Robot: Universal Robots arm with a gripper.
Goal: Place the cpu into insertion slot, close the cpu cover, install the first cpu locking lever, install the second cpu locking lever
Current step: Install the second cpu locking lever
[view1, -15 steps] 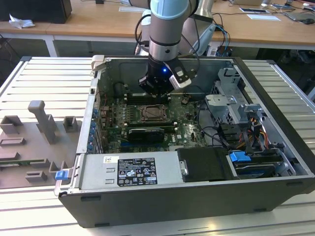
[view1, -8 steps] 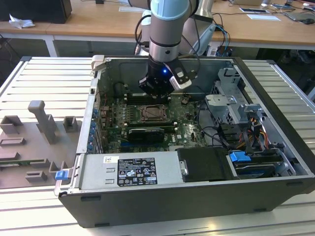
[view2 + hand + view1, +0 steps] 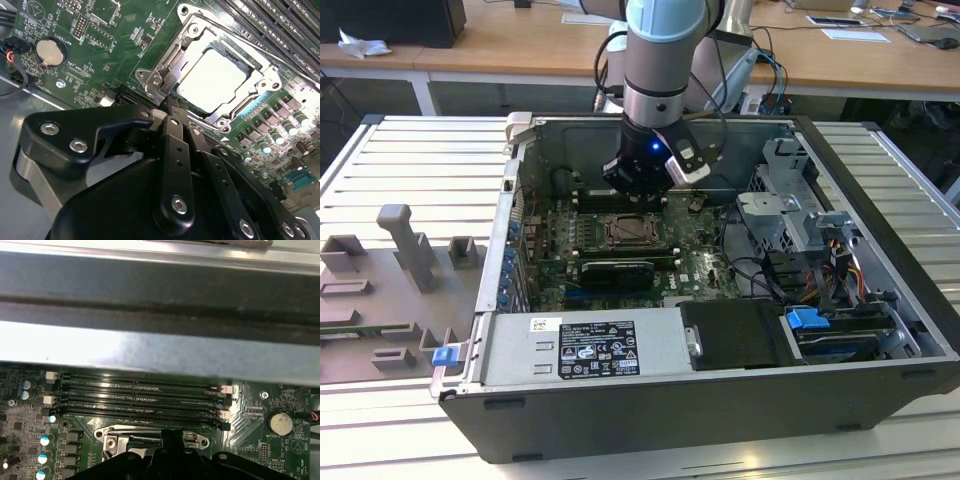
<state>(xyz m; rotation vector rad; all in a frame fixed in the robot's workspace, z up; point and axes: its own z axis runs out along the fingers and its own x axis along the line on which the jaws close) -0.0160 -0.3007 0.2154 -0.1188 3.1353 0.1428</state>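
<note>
Arm upright, wrist pointing straight down, black pincer (image 3: 638, 186) low, fingers drawn together.

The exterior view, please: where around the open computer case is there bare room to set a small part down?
The ribbed metal table is bare left of the case, behind the grey fixture blocks, and again right of the case. Inside it is crowded: the claw hangs over the insertion slot, with cables beside the drive cage.

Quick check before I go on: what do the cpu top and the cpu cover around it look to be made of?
The cpu top looks like smooth pale metal, glaring near white under the light. The cpu cover looks like stamped bright steel, judging by its sharp folds and shiny reflections; the exact alloy cannot be told.
</note>
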